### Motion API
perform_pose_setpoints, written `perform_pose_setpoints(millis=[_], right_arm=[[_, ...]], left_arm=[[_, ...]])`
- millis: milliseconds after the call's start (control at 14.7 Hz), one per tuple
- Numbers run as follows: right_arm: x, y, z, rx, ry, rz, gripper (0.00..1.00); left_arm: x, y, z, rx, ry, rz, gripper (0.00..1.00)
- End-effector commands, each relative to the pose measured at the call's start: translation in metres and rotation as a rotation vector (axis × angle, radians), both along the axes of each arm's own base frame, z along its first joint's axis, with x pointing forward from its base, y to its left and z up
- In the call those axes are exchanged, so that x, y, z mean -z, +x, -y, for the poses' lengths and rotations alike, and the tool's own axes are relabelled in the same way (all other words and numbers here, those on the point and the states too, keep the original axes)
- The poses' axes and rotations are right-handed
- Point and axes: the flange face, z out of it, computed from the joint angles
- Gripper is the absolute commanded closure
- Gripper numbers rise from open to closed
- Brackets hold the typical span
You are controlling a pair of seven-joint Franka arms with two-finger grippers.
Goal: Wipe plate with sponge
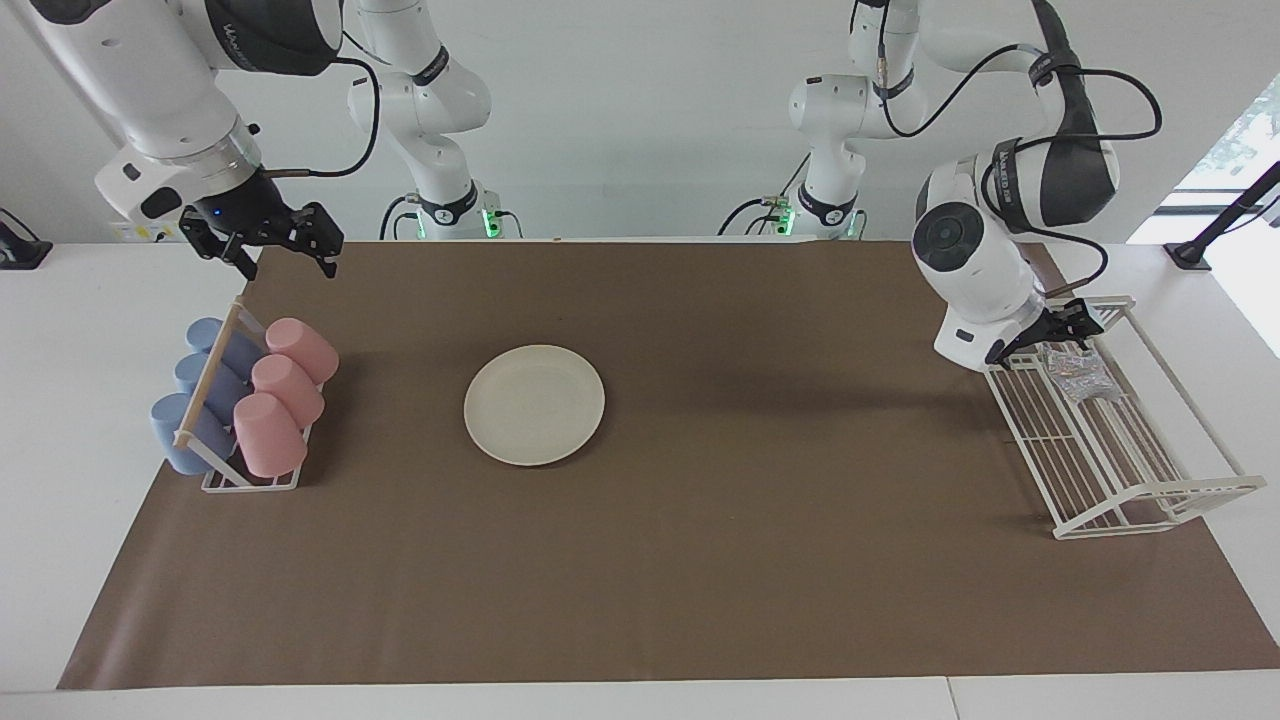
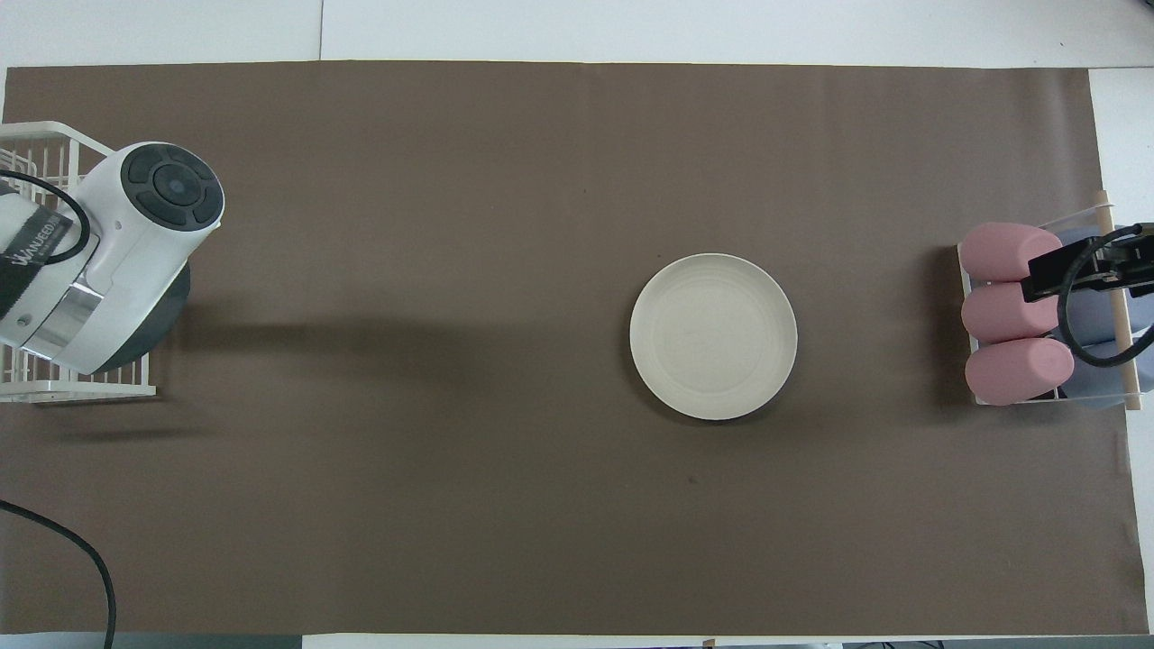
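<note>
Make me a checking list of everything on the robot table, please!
Surface: brown mat over a white table.
Job's things: plate bare on the mat; sponge in the white wire rack.
Clutter: pink cups and blue cups in a cup rack.
Pincers: left pincer open, low at the wire rack beside the sponge; right pincer open, waiting above the cups.
Cables: black cable looping along the left arm.
Surroundings: white wall; window and black stands.
</note>
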Motion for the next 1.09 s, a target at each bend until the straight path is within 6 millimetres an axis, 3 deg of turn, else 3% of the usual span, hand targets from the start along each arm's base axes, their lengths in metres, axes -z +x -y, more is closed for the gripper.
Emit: perform_pose_setpoints(millis=[0, 204, 339, 475, 543, 611, 1018], right_arm=[[0.0, -0.006, 0.001, 0.005, -0.013, -0.016, 0.0], [0.001, -0.006, 0.001, 0.007, -0.013, -0.016, 0.0], [0.003, -0.007, 0.001, 0.008, -0.013, -0.02, 0.0], [0.003, -0.007, 0.001, 0.01, -0.013, -0.02, 0.0], [0.002, -0.006, 0.0, 0.019, -0.014, -0.018, 0.0], [0.001, -0.006, 0.0, 0.04, -0.016, -0.015, 0.0], [-0.001, -0.007, -0.018, 0.151, -0.034, -0.022, 0.0]], left_arm=[[0.001, 0.001, -0.007, 0.006, 0.026, 0.026, 0.0], [0.003, 0.0, -0.013, -0.079, 0.024, 0.106, 0.01], [0.004, -0.001, -0.013, -0.085, 0.022, 0.112, 0.11], [0.004, 0.0, -0.012, -0.093, 0.013, 0.128, 0.34], [0.004, 0.0, -0.014, -0.109, 0.009, 0.151, 0.55], [0.002, 0.001, -0.014, -0.117, 0.003, 0.158, 0.99], [0.001, 0.003, -0.014, -0.122, -0.007, 0.161, 1.0]])
